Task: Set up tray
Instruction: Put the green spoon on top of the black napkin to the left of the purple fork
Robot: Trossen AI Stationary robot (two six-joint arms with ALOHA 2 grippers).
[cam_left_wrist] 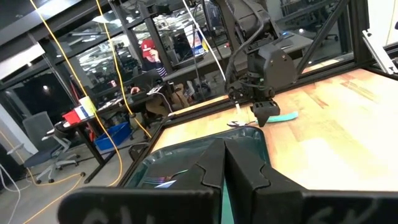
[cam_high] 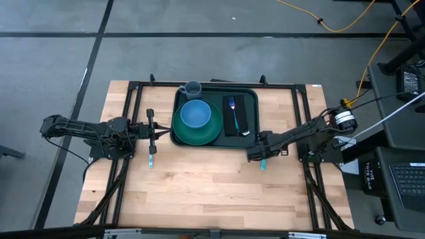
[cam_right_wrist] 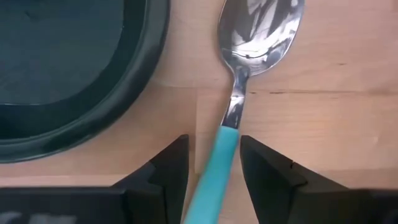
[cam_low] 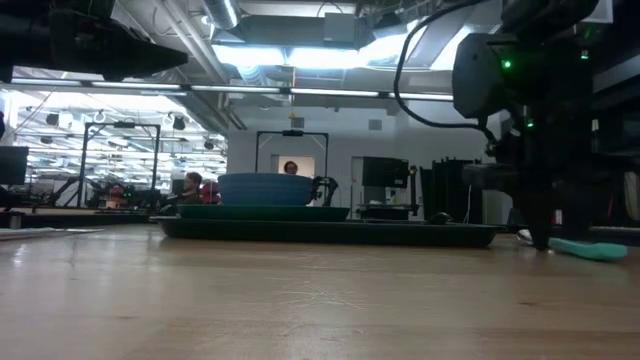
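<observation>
The dark green tray (cam_high: 247,96) lies at the table's far middle. It carries a green plate (cam_high: 211,135) with a blue bowl (cam_high: 195,114), a grey mug (cam_high: 192,88) and a black napkin (cam_high: 242,121) with a fork (cam_high: 232,105). A spoon (cam_right_wrist: 261,25) with a teal handle (cam_right_wrist: 217,163) lies flat on the wood off the tray's right near corner (cam_right_wrist: 143,74). My right gripper (cam_right_wrist: 214,146) (cam_high: 255,155) is open, pointing down, one finger on each side of that handle. My left gripper (cam_left_wrist: 225,149) (cam_high: 163,133) is shut at the tray's left edge. My right gripper comes from above with its fingers across the spoon's teal handle, just behind the metal neck (cam_right_wrist: 235,112). The handle lies close beside one finger (cam_right_wrist: 261,168) and apart from the other. Whether it touches that finger, I cannot tell. The spoon rests on the table.
A teal-handled utensil (cam_high: 151,159) shows on the wood beside the left gripper, toward the near edge. A teal strip (cam_left_wrist: 227,205) shows low between the left fingers; whether they hold it I cannot tell. Bare wood (cam_high: 206,192) spreads across the near half. People sit beyond the table.
</observation>
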